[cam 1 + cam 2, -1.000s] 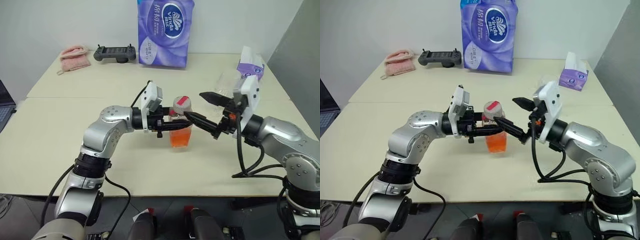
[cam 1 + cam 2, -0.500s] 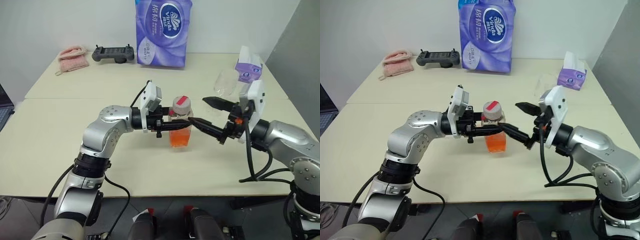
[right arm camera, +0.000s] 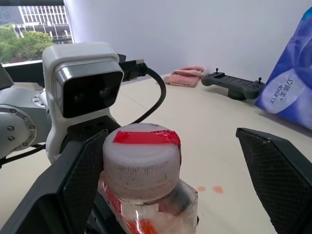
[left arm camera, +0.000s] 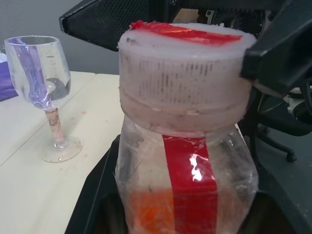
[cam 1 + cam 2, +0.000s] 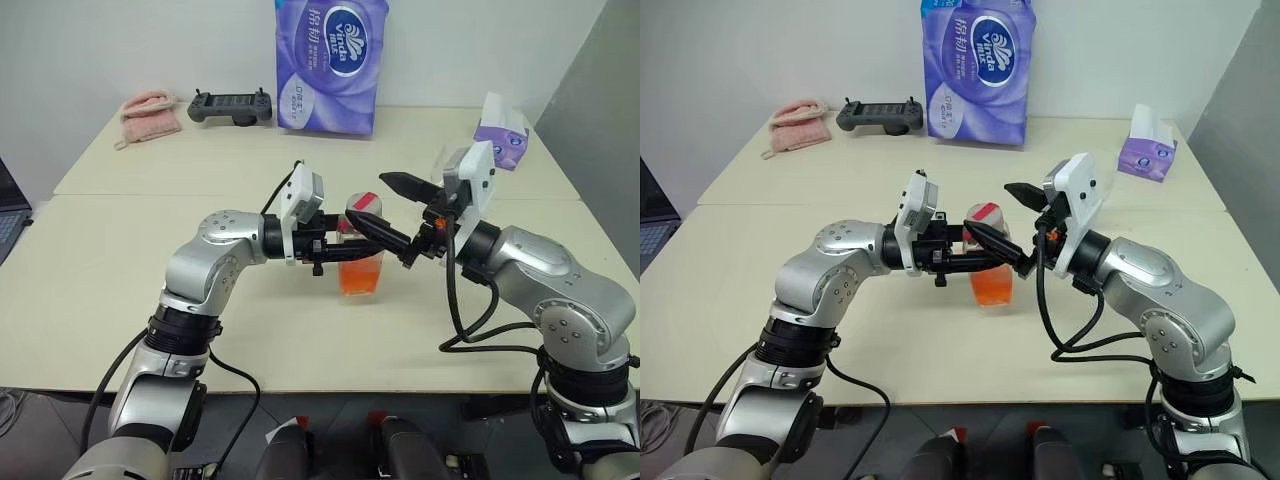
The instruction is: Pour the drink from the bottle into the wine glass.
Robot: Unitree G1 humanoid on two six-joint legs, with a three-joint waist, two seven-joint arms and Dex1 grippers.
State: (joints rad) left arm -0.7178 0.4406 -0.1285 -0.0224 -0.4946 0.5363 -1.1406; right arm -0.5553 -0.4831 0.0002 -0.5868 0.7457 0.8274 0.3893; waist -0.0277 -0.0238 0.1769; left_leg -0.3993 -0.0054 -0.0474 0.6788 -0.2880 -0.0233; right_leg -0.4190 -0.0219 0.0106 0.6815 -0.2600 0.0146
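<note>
The bottle stands upright over the middle of the table, its lower part filled with the orange drink. My left gripper reaches in level from the left and is shut on the bottle's body below the neck. The white cap with its red strip is on. My right gripper is open, one finger on each side of the cap, one finger close to it and the other well apart. The empty wine glass stands upright to the right, partly hidden behind my right wrist.
A purple tissue pack, a black controller and a pink cloth line the far edge. A small tissue box sits at the far right. A laptop corner shows at the left edge.
My right gripper has swung left toward the bottle, and its open fingers now straddle the cap. The left gripper and bottle have stayed put.
</note>
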